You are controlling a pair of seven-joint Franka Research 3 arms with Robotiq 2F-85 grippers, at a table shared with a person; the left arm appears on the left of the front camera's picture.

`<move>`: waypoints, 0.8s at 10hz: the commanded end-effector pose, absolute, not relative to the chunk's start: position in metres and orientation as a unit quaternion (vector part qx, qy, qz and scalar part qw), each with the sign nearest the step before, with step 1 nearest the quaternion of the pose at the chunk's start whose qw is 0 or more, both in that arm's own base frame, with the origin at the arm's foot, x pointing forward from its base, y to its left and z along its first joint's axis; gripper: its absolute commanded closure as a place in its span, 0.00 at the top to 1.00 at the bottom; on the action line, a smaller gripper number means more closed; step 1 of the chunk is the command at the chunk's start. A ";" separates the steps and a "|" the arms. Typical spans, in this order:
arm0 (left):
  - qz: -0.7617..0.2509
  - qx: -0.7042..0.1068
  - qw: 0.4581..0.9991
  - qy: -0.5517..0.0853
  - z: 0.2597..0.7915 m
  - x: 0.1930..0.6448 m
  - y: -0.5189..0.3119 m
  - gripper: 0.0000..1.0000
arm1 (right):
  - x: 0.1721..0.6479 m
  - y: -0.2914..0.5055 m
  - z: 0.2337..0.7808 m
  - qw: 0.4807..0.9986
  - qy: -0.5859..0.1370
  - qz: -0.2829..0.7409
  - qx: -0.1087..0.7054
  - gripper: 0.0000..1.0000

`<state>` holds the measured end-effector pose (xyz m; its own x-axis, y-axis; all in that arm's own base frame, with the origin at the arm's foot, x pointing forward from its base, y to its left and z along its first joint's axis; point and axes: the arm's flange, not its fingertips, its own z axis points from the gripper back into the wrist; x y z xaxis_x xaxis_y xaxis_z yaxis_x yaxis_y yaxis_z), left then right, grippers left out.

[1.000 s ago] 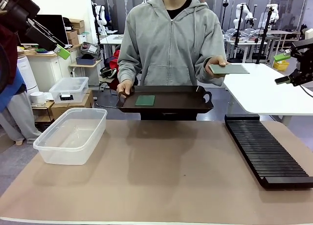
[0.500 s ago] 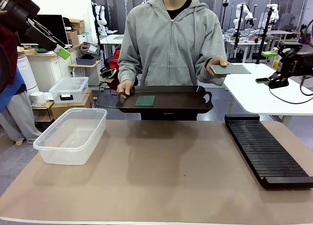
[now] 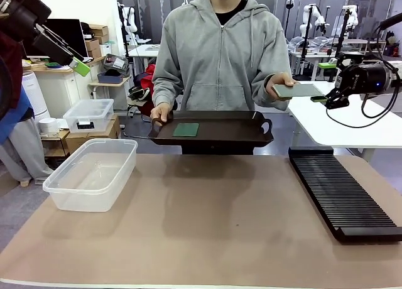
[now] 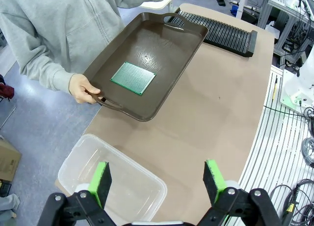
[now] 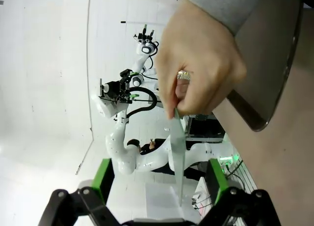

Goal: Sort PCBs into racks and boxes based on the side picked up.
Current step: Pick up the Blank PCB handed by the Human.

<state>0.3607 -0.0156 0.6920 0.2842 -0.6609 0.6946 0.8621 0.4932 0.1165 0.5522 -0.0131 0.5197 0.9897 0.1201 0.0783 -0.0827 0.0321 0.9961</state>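
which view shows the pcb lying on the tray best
The left wrist view: it looks down on the PCB on the tray, so its whole green face shows. The front view gives it low and foreshortened. The right wrist view faces the other board, edge-on in the person's hand.

The person (image 3: 221, 25) wears a grey zip hoodie (image 3: 201, 63) and a ring (image 5: 184, 75). The robot's black fingers (image 4: 99, 186) have green pads (image 4: 214, 174).

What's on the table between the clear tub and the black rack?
Nothing: the front view shows bare brown tabletop between the tub and the rack.
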 end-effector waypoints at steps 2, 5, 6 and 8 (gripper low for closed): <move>-0.483 -0.141 0.788 -0.355 0.690 0.361 -0.016 1.00 | 0.561 -0.005 0.519 0.712 0.018 0.083 0.697 1.00; -0.483 -0.141 0.788 -0.355 0.690 0.361 -0.016 1.00 | 0.564 -0.001 0.518 0.700 0.031 0.115 0.704 0.40; -0.483 -0.141 0.788 -0.355 0.690 0.361 -0.016 1.00 | 0.566 -0.001 0.517 0.697 0.030 0.116 0.706 0.00; -0.483 -0.141 0.788 -0.355 0.690 0.361 -0.016 1.00 | 0.564 -0.003 0.519 0.692 0.039 0.115 0.711 0.00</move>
